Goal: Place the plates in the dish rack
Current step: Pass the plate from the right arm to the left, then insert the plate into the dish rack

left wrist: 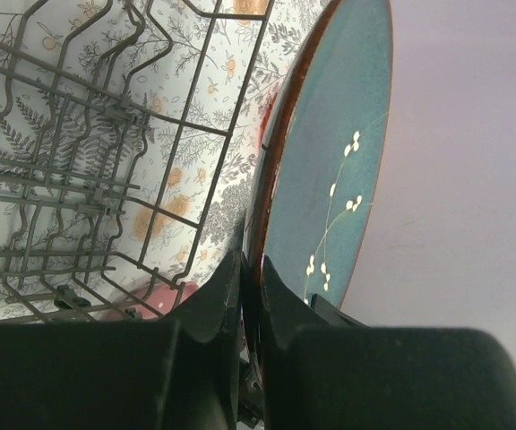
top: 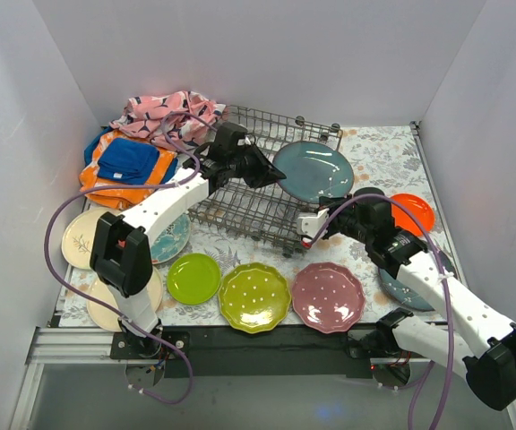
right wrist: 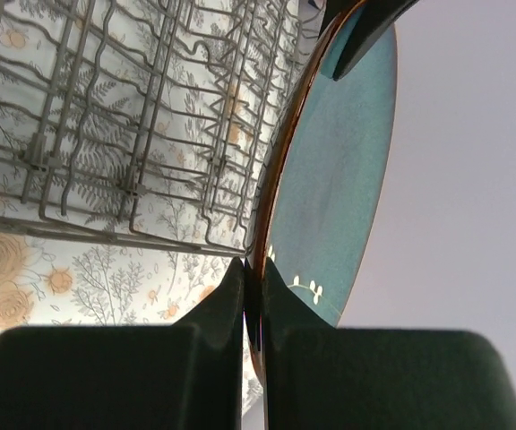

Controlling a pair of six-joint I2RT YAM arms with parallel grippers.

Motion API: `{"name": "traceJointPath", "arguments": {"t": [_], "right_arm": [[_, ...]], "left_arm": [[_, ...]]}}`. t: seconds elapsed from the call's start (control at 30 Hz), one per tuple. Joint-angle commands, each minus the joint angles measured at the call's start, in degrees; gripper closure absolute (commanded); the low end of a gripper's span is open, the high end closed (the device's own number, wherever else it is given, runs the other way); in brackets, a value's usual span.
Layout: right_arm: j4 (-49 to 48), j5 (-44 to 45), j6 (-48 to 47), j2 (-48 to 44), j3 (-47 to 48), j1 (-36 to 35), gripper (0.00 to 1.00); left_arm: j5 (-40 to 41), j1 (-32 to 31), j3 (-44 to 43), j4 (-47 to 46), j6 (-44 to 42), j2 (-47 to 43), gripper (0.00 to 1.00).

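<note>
A blue-grey plate [top: 312, 170] with a white sprig is held over the right end of the dark wire dish rack [top: 240, 210]. My left gripper [top: 271, 175] is shut on its left rim. My right gripper [top: 331, 204] is shut on its near rim. In the left wrist view the gripper [left wrist: 251, 269] pinches the brown rim of the plate [left wrist: 330, 161], with the rack [left wrist: 79, 161] to the left. In the right wrist view the gripper [right wrist: 255, 269] pinches the plate [right wrist: 339, 161] beside the rack [right wrist: 150, 116].
On the floral mat lie a small lime plate [top: 193, 278], a lime dotted plate [top: 254, 296], a pink dotted plate [top: 328, 296], an orange plate [top: 415, 213], a cream sprig plate [top: 81, 237] and others at left. Folded cloths [top: 128, 163] lie at back left.
</note>
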State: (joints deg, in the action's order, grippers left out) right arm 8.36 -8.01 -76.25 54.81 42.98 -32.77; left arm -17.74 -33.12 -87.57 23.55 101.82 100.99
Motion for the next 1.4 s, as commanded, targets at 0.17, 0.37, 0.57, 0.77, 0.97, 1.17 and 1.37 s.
{"name": "traceJointPath", "arguments": {"t": [0.17,0.37,0.57,0.77,0.97,1.17,1.37], "right_arm": [[-10.65,-2.71,12.94,-2.69,5.62,-2.91,0.88],[-8.63,-4.03,18.76,-3.83,5.97,-4.31,0.41],[-6.43,-3.59,23.59,-5.23,6.76,-4.49,0.29],[-3.00,-2.89,35.36,-6.29,6.85,-3.53,0.16],[-2.03,-4.82,49.32,-5.59,5.01,0.86,0.09],[-1.33,-8.33,56.20,-1.73,5.71,8.85,0.09],[-1.42,-10.01,57.62,0.13,5.89,12.56,0.09]], "left_arm": [[-7.84,6.13,7.58,-10.27,-4.96,-8.70,1.00],[-9.60,12.55,11.45,-13.27,-5.58,-16.25,1.00],[-10.30,18.44,12.25,-12.30,-8.91,-20.30,1.00],[-1.62,21.44,7.69,-4.49,-23.39,-21.71,1.00],[10.17,21.61,4.95,-2.10,-39.84,-22.94,1.00],[17.02,21.70,3.38,-5.09,-49.52,-21.89,1.00],[23.00,21.79,0.91,-7.29,-55.05,-18.29,1.00]]}}
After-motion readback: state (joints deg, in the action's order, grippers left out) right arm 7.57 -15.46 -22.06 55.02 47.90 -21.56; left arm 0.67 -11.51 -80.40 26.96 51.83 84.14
